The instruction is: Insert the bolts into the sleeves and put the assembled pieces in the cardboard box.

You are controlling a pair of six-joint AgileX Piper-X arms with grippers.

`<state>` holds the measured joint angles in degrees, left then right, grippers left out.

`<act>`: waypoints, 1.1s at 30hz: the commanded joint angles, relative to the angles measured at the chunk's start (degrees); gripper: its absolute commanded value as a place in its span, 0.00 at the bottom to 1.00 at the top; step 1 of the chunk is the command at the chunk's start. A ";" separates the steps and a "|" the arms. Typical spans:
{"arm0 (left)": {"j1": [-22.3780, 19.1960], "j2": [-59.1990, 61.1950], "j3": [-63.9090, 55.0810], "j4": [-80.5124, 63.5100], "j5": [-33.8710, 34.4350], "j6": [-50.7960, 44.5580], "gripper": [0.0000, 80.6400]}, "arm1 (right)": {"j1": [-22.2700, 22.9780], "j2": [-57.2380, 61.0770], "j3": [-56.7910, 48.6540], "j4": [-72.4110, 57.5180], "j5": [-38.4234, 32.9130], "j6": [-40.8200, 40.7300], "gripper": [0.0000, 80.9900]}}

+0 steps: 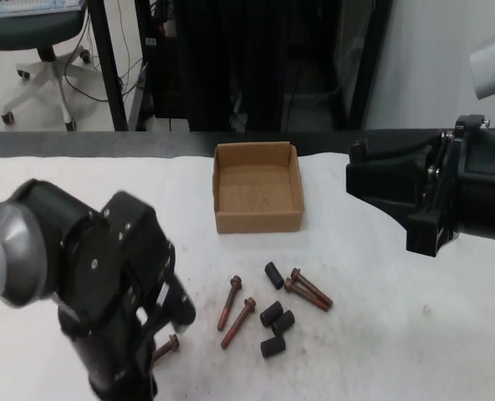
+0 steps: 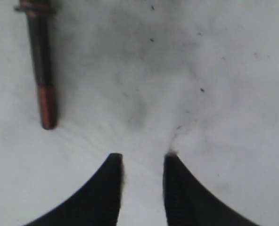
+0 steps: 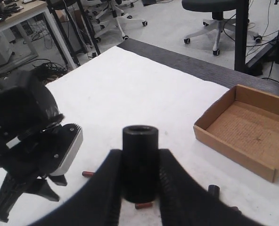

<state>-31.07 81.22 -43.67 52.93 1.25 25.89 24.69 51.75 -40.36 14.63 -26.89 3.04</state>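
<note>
Right gripper pinches a black sleeve between both fingers; left gripper, fingers apart, hangs close to the cloth near a bolt

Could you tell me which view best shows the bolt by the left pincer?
The left wrist view: the bolt lies nearly whole near the left pincer. The high view shows its head end past the left arm; the right wrist view, a tip.
</note>
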 commanded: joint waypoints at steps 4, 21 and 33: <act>0.22 -0.17 -1.94 -7.26 -2.04 4.16 0.35 | -0.16 -0.66 -0.56 -0.28 -0.49 0.39 0.01; 6.98 2.92 -1.94 -12.26 5.23 4.81 0.40 | -0.16 -0.66 -0.56 -0.28 -0.49 0.39 0.01; 6.95 8.33 -2.33 -12.39 7.42 0.20 0.40 | -0.16 -0.66 -0.56 -0.28 -0.49 0.39 0.01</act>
<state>-24.23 88.96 -45.42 40.41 8.32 26.97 24.69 51.75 -40.36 14.63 -26.89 3.04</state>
